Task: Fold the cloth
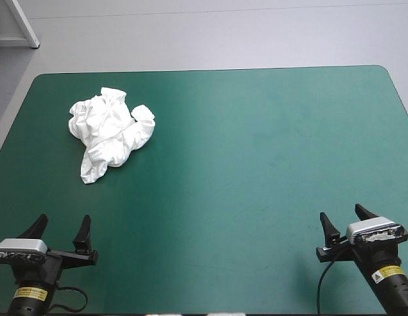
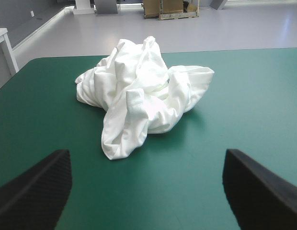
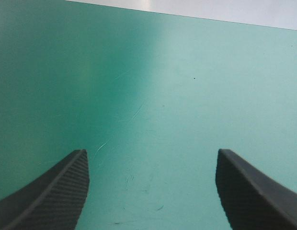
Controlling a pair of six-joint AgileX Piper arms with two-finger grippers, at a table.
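The white T-shirt [image 1: 110,132] lies as a crumpled heap on the teal-green cover, toward the far left of the table. My left gripper [image 1: 61,232] stands open near the front left corner, well short of the heap. In the left wrist view the T-shirt [image 2: 141,96] sits ahead of the left gripper [image 2: 146,184], with bare cover between them. My right gripper [image 1: 346,220] is open near the front right corner, far from the T-shirt. The right wrist view shows the right gripper [image 3: 152,184] over bare cover only.
The teal-green cover [image 1: 256,164] stretches bare across the middle and right of the table. The table's far edge [image 1: 210,70] runs near the top of the high view.
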